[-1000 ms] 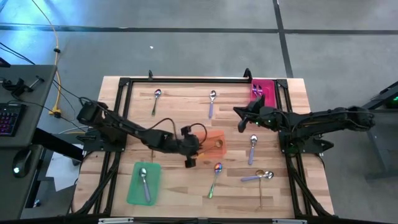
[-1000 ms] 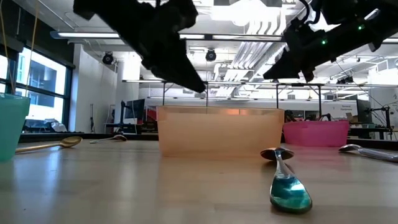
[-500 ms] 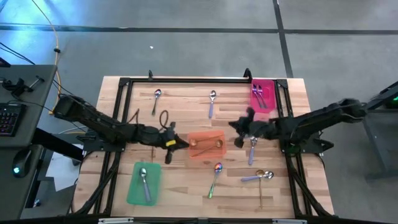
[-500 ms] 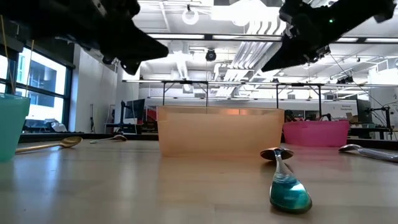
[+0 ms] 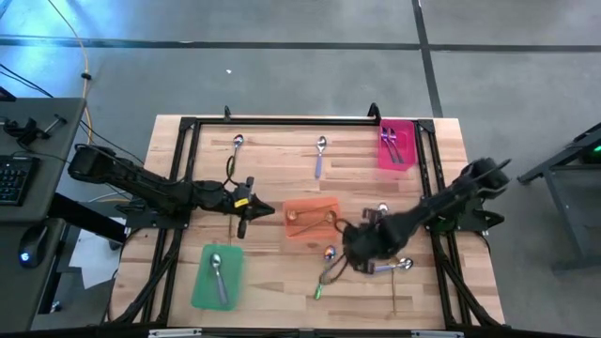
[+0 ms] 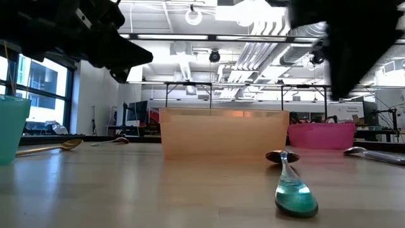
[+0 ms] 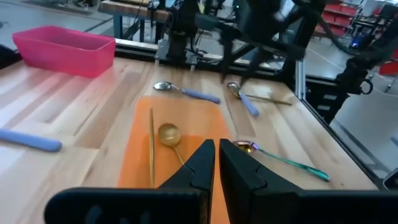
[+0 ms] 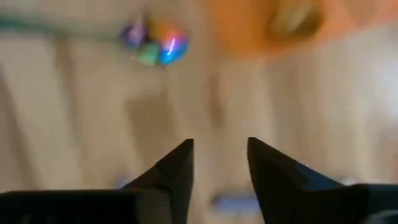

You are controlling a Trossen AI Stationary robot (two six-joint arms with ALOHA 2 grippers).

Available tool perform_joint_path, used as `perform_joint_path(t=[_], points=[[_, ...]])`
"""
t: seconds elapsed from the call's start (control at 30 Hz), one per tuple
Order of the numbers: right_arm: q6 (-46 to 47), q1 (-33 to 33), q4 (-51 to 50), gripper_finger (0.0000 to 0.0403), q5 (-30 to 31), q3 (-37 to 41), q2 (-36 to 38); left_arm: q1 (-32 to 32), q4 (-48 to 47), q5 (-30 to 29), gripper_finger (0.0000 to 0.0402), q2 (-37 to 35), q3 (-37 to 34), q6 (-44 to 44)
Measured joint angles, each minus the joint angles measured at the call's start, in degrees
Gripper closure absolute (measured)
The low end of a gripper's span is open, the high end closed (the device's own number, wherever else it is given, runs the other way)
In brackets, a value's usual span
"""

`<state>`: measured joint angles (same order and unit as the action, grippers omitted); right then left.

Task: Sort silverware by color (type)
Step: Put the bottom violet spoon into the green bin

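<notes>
A rainbow spoon (image 5: pixel 326 260) lies flat on the wood near the table's middle, its bowl (image 8: pixel 155 46) showing in the right wrist view. My right gripper (image 5: pixel 350 246) hovers just right of it, open (image 8: pixel 217 163), with nothing between its fingers. The orange tray (image 5: pixel 311 218) holds a gold spoon (image 7: pixel 169 135) and a slim gold piece (image 7: pixel 151 144). My left gripper (image 5: pixel 255 208) hangs left of that tray, shut (image 7: pixel 216 157) and empty. A silver spoon (image 5: pixel 218 272) lies in the green tray (image 5: pixel 205 286).
The pink tray (image 5: pixel 396 155) at the far right holds purple-handled pieces. Loose on the table are two spoons near the far edge (image 5: pixel 237 145) (image 5: pixel 320 150), purple-handled spoons at the right (image 5: pixel 383 268) (image 5: pixel 380 212), and a gold piece (image 5: pixel 394 296) near the front.
My left gripper has drawn back from over the orange tray toward the table's left, and a second gold piece now lies in the tray. My right gripper has swung from beside the pink tray toward the near edge and the middle, down to the rainbow spoon.
</notes>
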<state>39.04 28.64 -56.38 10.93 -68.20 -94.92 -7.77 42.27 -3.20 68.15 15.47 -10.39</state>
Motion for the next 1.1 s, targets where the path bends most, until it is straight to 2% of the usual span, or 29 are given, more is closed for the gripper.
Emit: perform_joint_path(t=[0.13,0.27,0.57,0.97,1.1], points=[[4.21,4.08,-1.42,0.0230,-6.23,-0.82,-4.24,0.00,0.63,0.01,0.0387,-0.06,-0.64,-0.01],[7.44,6.94,-1.09,0.0223,-9.17,-0.78,-6.24,0.00,0.93,0.02,0.0387,-0.08,-0.62,0.00],[8.62,11.03,0.96,0.0251,-12.04,-0.73,-10.88,-0.02,0.96,0.02,0.0387,-0.08,-0.60,-0.02],[5.23,9.78,1.29,0.0265,-13.06,-0.88,-16.21,-0.11,0.56,0.04,0.0387,-0.06,-0.60,-0.04],[4.52,9.03,1.49,0.0289,-13.74,-0.84,-16.29,-0.13,0.56,0.04,0.0387,-0.06,-0.60,-0.04]])
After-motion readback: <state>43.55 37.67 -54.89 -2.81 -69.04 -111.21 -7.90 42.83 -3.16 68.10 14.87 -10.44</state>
